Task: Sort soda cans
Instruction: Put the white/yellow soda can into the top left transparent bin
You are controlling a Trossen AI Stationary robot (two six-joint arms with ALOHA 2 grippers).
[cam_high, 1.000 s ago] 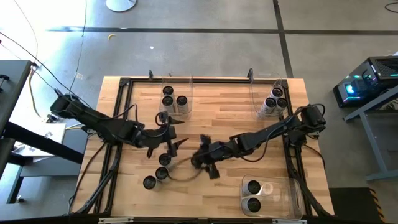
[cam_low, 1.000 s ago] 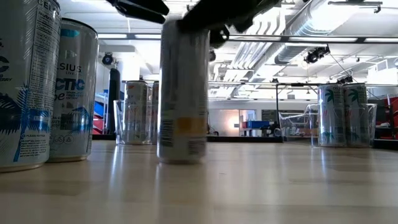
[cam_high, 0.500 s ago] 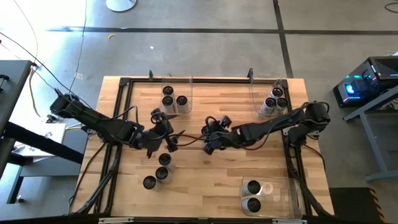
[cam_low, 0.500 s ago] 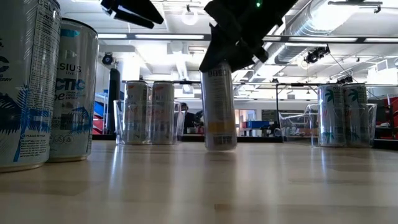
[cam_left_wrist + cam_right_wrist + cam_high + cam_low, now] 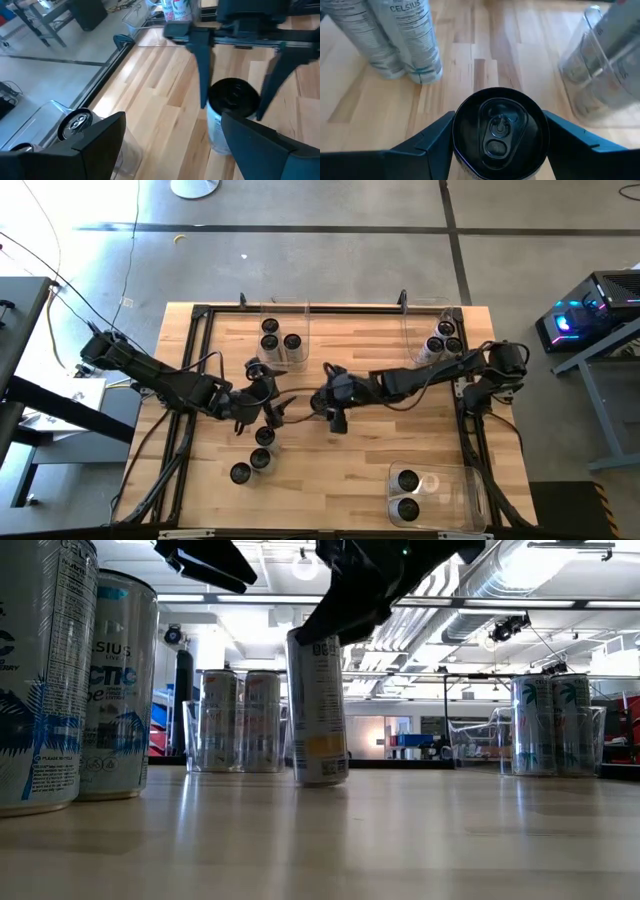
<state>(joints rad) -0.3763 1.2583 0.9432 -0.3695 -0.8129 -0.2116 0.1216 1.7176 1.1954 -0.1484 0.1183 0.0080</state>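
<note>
My right gripper [image 5: 499,145] is shut on a soda can [image 5: 318,705] over the table's middle. The can's dark top [image 5: 499,131] shows between the fingers. My left gripper [image 5: 175,150] stands open just left of it [image 5: 268,398], above the tabletop, with nothing between its fingers. Three loose cans [image 5: 255,457] stand upright near the left front. Other cans stand in clear bins at the far left [image 5: 280,340], far right [image 5: 440,340] and near right [image 5: 410,492]. My right gripper pinches the can between its two fingers [image 5: 427,145], on opposite sides of its wall just below the top rim [image 5: 456,137]. The fingers slant down from the table's right. The can hangs nearly upright, slightly tilted; whether its base [image 5: 322,778] touches the table I cannot tell.
A black frame [image 5: 200,310] runs round the tabletop. Two loose cans [image 5: 405,40] stand just beyond the held can in the right wrist view, with a clear bin [image 5: 605,65] beside them. Bare wood [image 5: 370,450] lies between the arms and the near-right bin.
My right gripper has carried the can from nearer the front toward the table's far edge, then a little toward the left, closer to my left gripper. The can has stayed roughly upright. My left gripper has kept its place and turned slightly at the wrist.
</note>
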